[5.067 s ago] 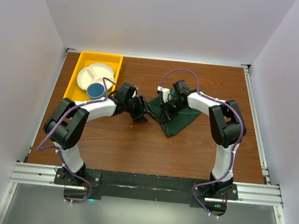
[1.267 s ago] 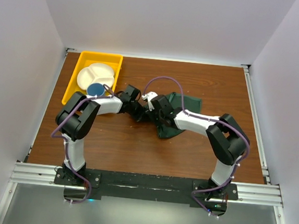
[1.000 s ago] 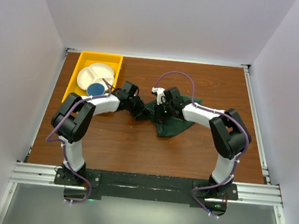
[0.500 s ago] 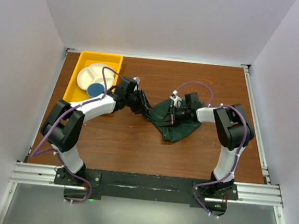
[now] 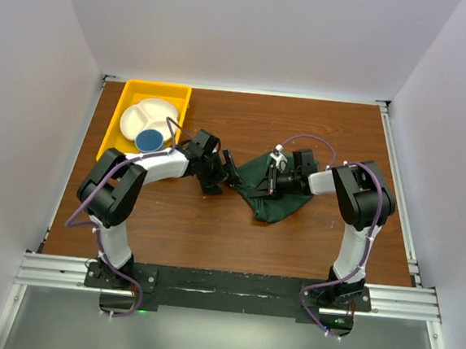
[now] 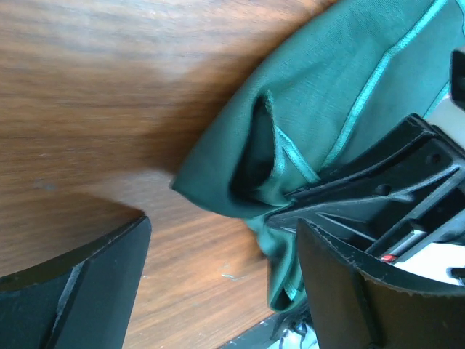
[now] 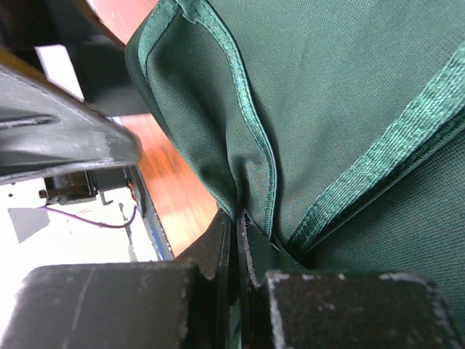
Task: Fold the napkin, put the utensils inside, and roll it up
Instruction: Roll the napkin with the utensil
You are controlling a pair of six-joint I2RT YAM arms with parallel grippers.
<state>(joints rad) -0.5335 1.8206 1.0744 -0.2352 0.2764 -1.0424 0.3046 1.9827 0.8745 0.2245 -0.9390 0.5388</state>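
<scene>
The dark green napkin lies bunched on the wooden table right of centre. My right gripper is shut on a hemmed fold of the napkin, its jaws pinched tight together on the cloth. Just left of the napkin's left corner, my left gripper stands wide open with nothing in it. In the left wrist view that corner of the napkin hangs free between and beyond its fingers, next to my right gripper's black body. The utensils are out of view.
A yellow tray sits at the back left and holds a white divided plate and a blue cup. White walls close in the table on three sides. A rail runs along the near edge.
My left gripper has opened wider. My right gripper stays shut on the cloth.
</scene>
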